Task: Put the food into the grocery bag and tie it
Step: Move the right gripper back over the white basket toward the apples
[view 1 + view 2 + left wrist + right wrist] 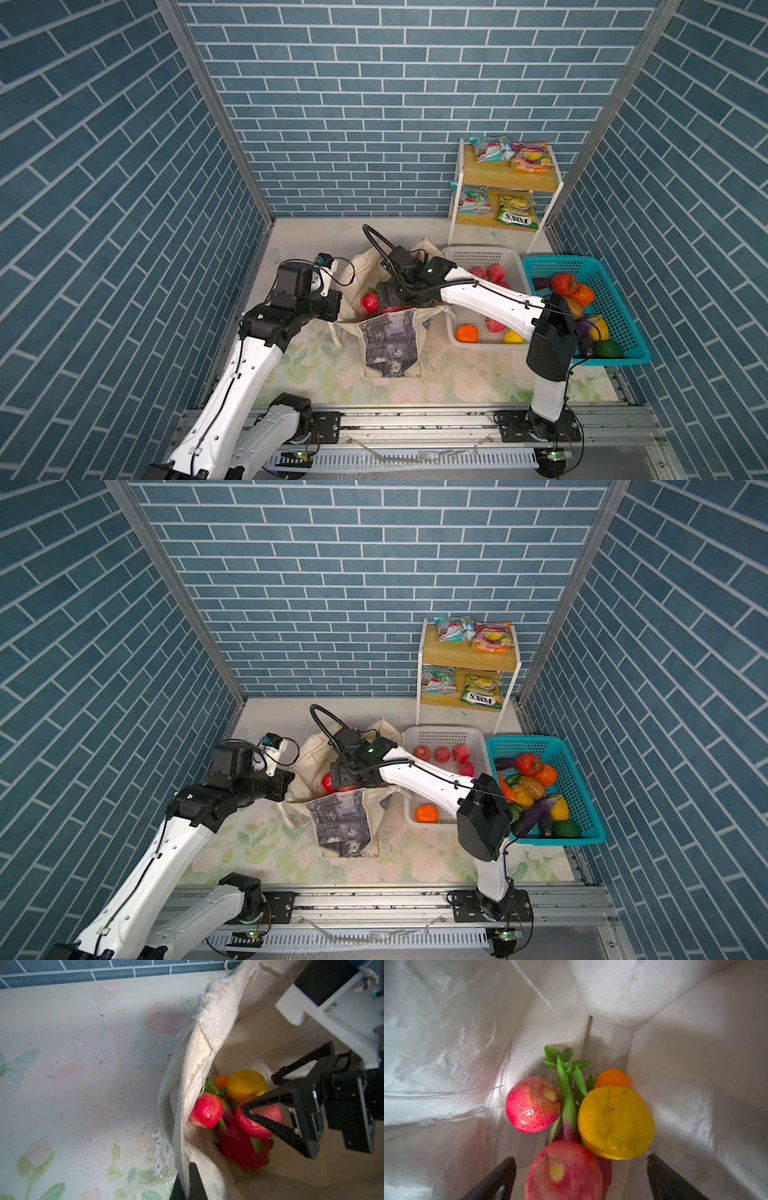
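Nearest the right wrist camera lies a red apple (563, 1172), below the right hand (581, 1157), whose jaws stand wide apart, clear of the apple and holding nothing. With it in the bottom of the grocery bag (388, 345) are a second red apple (532, 1104), a yellow fruit (615, 1122), an orange (612, 1077) and a green-leafed dragon fruit (239, 1142).

Left hand (188, 1182): closed on the bag's cream rim.

The bag stands upright on the floral counter (316, 365). Its open mouth is largely covered in both top views by the right wrist.

Legible writing: "FOX'S" on a green packet (516, 212), on the lower tier of the wooden shelf (498, 176). The other packets (490, 148) cannot be read.

A white basket (482, 253) just right of the bag holds more fruit and is partly hidden by the right arm. A teal basket (590, 266) just beside it holds mixed toy produce.
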You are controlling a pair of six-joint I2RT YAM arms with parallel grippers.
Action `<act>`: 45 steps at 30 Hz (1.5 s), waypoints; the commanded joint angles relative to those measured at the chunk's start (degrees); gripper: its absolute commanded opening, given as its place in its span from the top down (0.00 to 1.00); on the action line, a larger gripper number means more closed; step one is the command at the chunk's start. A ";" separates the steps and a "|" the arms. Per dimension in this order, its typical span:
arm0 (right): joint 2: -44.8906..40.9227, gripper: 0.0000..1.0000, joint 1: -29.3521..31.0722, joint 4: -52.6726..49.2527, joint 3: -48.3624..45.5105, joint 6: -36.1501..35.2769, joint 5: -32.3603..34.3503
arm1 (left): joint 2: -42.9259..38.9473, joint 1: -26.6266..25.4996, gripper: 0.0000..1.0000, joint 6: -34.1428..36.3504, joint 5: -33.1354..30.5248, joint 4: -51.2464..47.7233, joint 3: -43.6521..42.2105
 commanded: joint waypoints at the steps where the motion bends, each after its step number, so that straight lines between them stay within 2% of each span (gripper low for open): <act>1: -4.62 0.01 0.40 -2.09 2.95 -3.72 5.57 | -0.78 0.27 1.00 -0.09 0.09 1.24 -0.47; 7: -13.37 0.01 0.34 -0.72 2.89 -9.71 16.24 | -0.74 0.27 1.00 -0.07 0.04 1.26 -0.50; 11: -20.20 0.01 -0.20 1.69 -0.49 -14.12 24.71 | -0.66 0.27 1.00 -0.07 0.00 1.29 -0.51; 14: -24.94 0.01 -2.52 2.33 -4.34 -15.61 27.28 | -0.71 0.27 1.00 -0.09 0.06 1.33 -0.56; 23: -35.81 0.01 -16.82 -4.45 -16.56 -5.82 24.03 | -0.34 0.27 1.00 -0.08 0.00 1.33 -0.56; 26: -37.97 0.01 -19.46 -6.51 -19.85 -3.47 24.05 | -0.22 0.27 1.00 -0.09 0.00 1.19 -0.56; 31: -40.57 0.01 -22.99 -10.42 -24.51 3.48 26.71 | -0.18 0.27 1.00 -0.09 0.00 1.24 -0.56; 37: -43.13 0.01 -25.79 -7.12 -31.77 5.72 22.01 | -0.13 0.27 1.00 -0.09 0.09 1.24 -0.49; 45: -41.88 0.08 -27.40 -6.02 -37.27 11.43 17.57 | -0.17 0.27 1.00 -0.10 0.26 1.28 -0.47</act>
